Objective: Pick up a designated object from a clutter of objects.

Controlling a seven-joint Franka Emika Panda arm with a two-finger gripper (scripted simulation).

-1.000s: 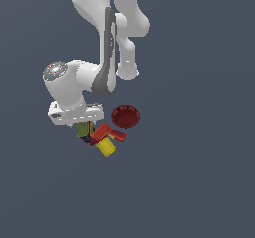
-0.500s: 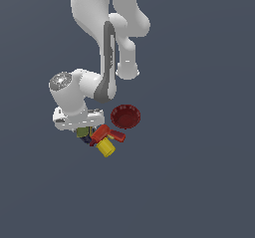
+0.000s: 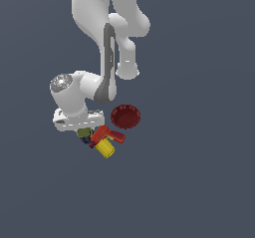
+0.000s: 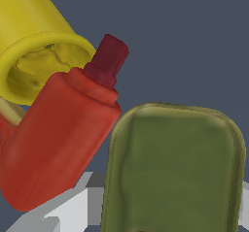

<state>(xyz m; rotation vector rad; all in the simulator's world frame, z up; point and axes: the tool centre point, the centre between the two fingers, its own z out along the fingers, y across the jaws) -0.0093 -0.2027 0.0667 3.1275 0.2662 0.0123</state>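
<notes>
White glossy arm (image 3: 107,38) bends down over clutter. Ribbed dark-red bowl (image 3: 125,117) sits just beside red tool-shaped piece (image 3: 105,135), which touches smooth yellow cylinder (image 3: 105,149). Olive can (image 3: 84,133), rounded, matte, right under gripper (image 3: 81,128); jaw opening hidden, can't tell.

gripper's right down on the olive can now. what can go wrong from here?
1. The red tool-shaped piece lies close against the olive can in the wrist view; closing jaws could catch or shove it.
2. The yellow cylinder sits tight against that red piece, so a nudge may scatter the cluster.
3. The gripper hides most of the can in the exterior view, and the jaws' placement can't be confirmed.
</notes>
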